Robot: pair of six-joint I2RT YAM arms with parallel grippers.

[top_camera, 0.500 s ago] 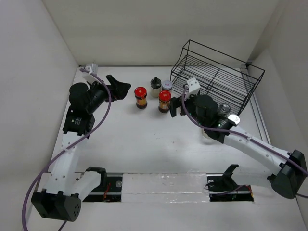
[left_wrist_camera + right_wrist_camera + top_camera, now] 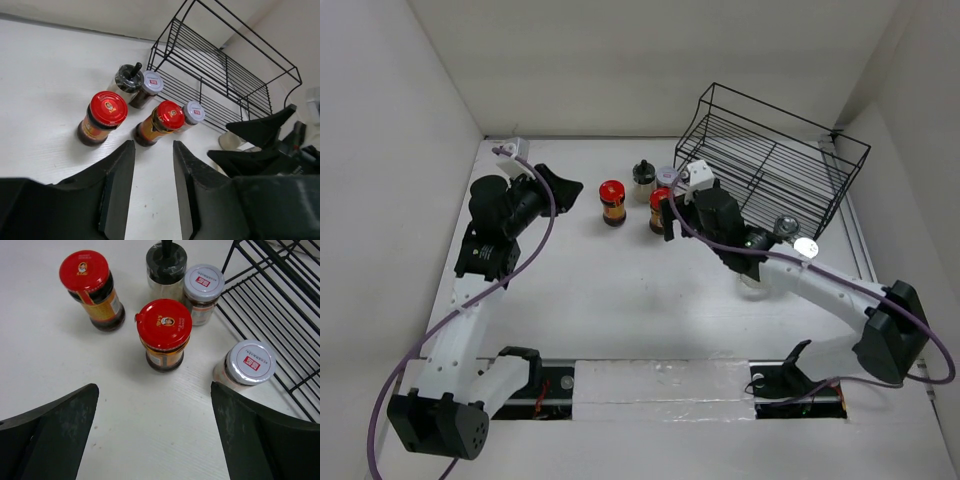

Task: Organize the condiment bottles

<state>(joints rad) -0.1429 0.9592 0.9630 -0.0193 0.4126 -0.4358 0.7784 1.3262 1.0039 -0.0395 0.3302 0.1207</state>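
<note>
On the white table before you stand two red-capped jars, a black-lidded jar touching a silver-lidded jar, another silver-lidded jar just beside the black wire rack at the table's back right.

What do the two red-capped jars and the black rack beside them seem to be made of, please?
Red-capped jars: likely clear glass, since the dark contents show through glossy walls; the caps look like painted metal, perhaps plastic. Black rack: thin wire, seemingly coated metal, with a slight sheen.
</note>
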